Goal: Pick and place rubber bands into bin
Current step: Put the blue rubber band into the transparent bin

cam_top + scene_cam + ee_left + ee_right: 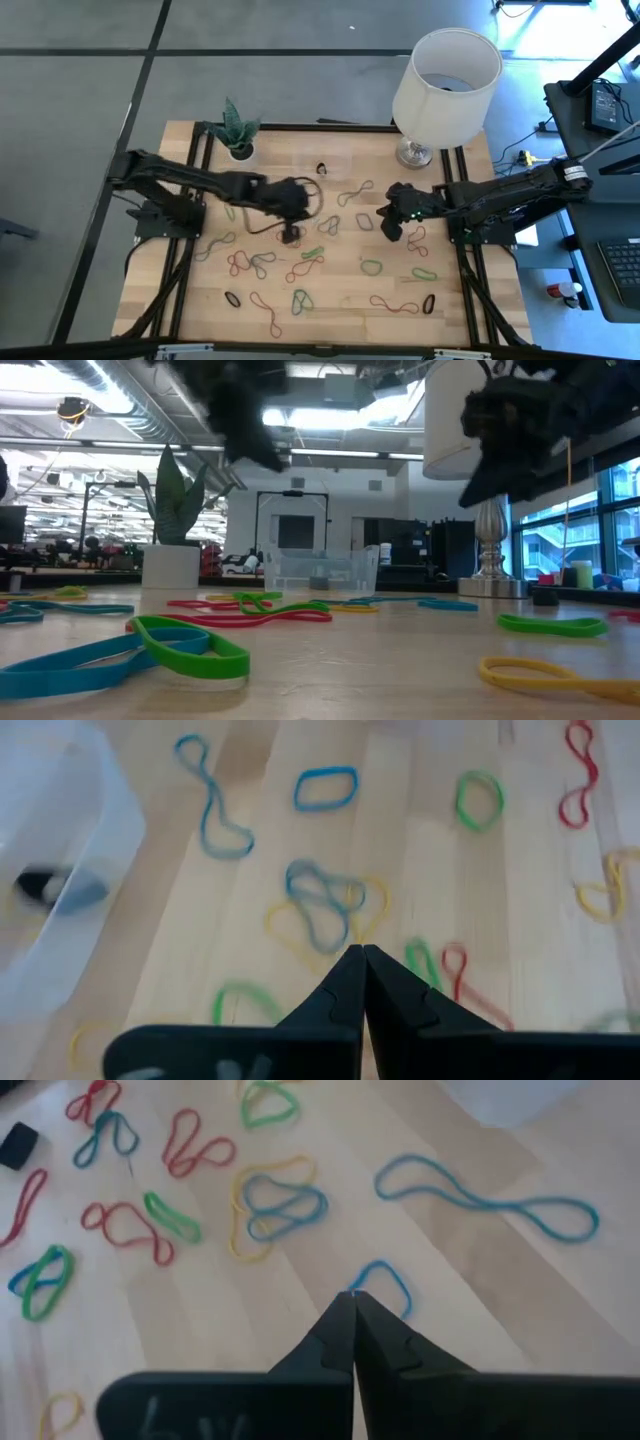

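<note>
1. The right gripper (354, 1302) has its fingers pressed together, above the worktop's right half.
2. The left gripper (362, 956) is pressed together, near the centre.
3. The rubber bands (305, 265) lie scattered over the worktop (340, 315).
4. The bin (328, 167) stands near the far edge.

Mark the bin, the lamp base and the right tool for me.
bin (320, 572): low view, front clear wall.
lamp base (414, 155): high view, metal foot beneath the shade.
right tool (353, 1298): right wrist view, closed fingertips.
</note>
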Tool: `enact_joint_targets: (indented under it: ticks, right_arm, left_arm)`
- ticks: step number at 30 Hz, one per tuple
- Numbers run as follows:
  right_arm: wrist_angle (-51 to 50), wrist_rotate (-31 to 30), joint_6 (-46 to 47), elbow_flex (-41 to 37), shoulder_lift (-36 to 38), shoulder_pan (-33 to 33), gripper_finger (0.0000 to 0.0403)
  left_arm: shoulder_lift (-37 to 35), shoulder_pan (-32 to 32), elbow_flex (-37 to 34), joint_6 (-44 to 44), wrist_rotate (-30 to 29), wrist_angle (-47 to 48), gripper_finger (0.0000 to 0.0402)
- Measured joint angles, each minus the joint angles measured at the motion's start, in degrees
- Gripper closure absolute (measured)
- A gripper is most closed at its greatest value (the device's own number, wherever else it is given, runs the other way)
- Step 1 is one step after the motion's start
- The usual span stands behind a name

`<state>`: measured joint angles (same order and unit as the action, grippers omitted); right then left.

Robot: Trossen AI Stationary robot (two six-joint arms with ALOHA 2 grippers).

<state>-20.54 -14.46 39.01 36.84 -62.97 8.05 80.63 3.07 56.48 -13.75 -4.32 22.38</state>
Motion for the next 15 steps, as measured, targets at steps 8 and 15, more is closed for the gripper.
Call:
enact_joint_targets:
  ticks: [8,15]
  right_arm:
    - [-13.26,-0.66,4.31,20.75,-19.44,-0.49,0.0402]
    - [-25.64,-0.53,7.56,37.89,-36.72,-0.93,0.0392]
  left_arm:
    - [-20.82,0.00,-18.33,1.24,-0.49,-5.16,0.0400]
    - [-34.19,0.00,-27.51,5.62,-0.23,-5.67,0.0400]
